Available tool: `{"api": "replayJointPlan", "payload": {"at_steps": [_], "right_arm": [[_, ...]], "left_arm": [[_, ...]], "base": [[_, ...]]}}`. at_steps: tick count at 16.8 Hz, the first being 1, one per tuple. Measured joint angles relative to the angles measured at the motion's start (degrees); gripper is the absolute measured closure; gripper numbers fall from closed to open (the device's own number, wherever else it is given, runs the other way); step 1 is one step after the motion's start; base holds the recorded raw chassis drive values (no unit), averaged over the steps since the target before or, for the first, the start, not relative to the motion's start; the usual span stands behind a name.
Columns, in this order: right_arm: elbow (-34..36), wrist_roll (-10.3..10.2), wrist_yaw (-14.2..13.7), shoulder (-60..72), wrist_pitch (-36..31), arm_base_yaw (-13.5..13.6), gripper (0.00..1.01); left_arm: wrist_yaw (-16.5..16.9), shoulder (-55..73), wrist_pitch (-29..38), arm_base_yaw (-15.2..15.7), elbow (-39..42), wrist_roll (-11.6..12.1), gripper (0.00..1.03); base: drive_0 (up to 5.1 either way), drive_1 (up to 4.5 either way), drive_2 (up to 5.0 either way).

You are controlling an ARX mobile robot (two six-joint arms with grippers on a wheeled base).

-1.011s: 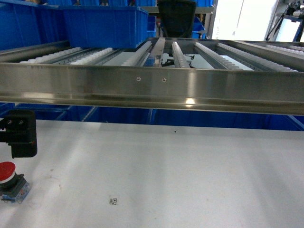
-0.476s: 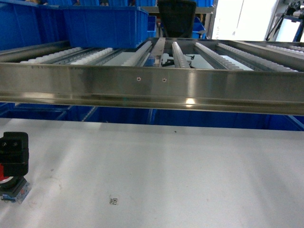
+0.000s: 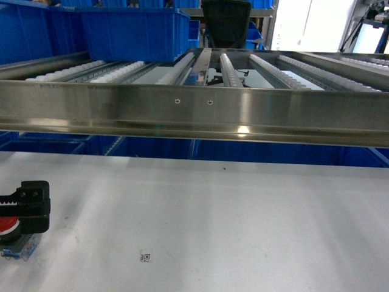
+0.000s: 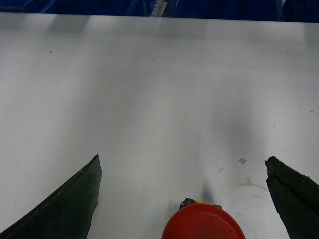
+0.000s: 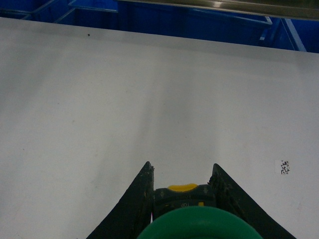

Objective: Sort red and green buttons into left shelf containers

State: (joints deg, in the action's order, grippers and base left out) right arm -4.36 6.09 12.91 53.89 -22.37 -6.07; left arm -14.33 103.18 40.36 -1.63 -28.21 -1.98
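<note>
The red button point(image 4: 203, 223) stands on the white table point(image 4: 149, 99) at its far left. Its red cap point(image 3: 7, 226) and clear base block point(image 3: 19, 248) peek out beside my left gripper point(image 3: 27, 208). In the left wrist view that gripper point(image 4: 183, 158) is open, one finger point(image 4: 65, 209) on each side of the cap and not touching it. My right gripper point(image 5: 182, 165) is shut on the black body of the green button point(image 5: 199, 225), above the table; it is out of the head view. Blue containers point(image 3: 134, 33) sit on the roller shelf at upper left.
A steel shelf rail point(image 3: 194, 112) spans the view above the table's far edge, with roller lanes point(image 3: 267, 70) behind it. More blue bins point(image 3: 273, 152) stand below the shelf. A small code sticker point(image 3: 144, 258) lies on the table.
My left gripper has come down and slightly right over the red button, now covering only the upper part of its cap in the head view. The button has not moved.
</note>
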Motion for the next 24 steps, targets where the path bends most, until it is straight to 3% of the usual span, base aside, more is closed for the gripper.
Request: {"api": "replayJointPlan", "payload": {"at_steps": [4, 8, 14, 17, 18, 24], "right_arm": [[0.0, 0.0, 0.0, 0.0, 0.0, 0.0, 0.72], [0.0, 0.0, 0.0, 0.0, 0.02, 0.0, 0.72], [0.0, 0.0, 0.0, 0.0, 0.0, 0.0, 0.72], [0.0, 0.0, 0.0, 0.0, 0.0, 0.0, 0.72], [0.0, 0.0, 0.0, 0.0, 0.0, 0.0, 0.72], [0.0, 0.0, 0.0, 0.0, 0.0, 0.0, 0.72]], "left_arm": [[0.57, 6.12, -0.26, 0.37, -3.41, -0.79, 0.05], [1.9, 9.22, -0.22, -1.42, -4.63, -0.79, 0.05], [0.17, 11.93, 1.6, -2.67, -4.15, -0.83, 0.05], [0.17, 11.96, 0.85, -3.08, -3.32, -2.19, 0.05], [0.11, 11.96, 0.83, -3.56, -2.99, -2.36, 0.08], [-0.48, 11.34, 1.77, -3.43, -1.79, -2.91, 0.66]], "base": [[0.0, 0.0, 0.0], [0.0, 0.0, 0.0], [0.0, 0.0, 0.0], [0.0, 0.0, 0.0], [0.0, 0.0, 0.0], [0.0, 0.0, 0.0]]}}
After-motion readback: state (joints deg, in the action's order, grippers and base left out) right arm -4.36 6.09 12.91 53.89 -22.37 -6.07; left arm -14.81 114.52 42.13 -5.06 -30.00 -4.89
